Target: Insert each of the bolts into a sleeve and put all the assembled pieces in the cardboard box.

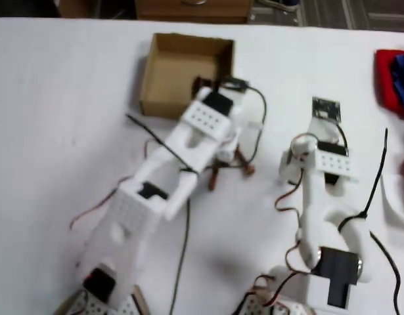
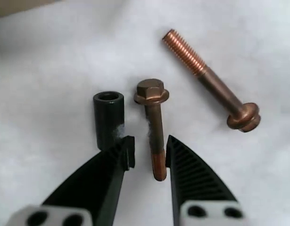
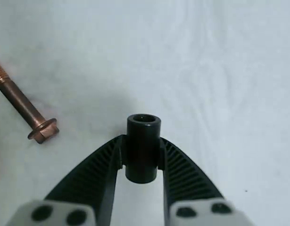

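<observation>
Copper-coloured hex-flange bolt (image 2: pixel 154 129): two in the left wrist view, counting the second bolt (image 2: pixel 211 80). The one in the right wrist view (image 3: pixel 24 109) may be one of that pair; I cannot tell. Black cylindrical sleeve (image 2: pixel 108 117): two, with the other sleeve (image 3: pixel 143 148). Brown cardboard box (image 1: pixel 163 102): one. White robot arm (image 1: pixel 188 141): two, counting its neighbour (image 1: pixel 323 174).

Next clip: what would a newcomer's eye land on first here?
The right gripper is clamped on a black sleeve. The left gripper stands open astride a copper bolt lying on the white table, with another sleeve beside one finger. The cardboard box sits toward the table's far side.
</observation>
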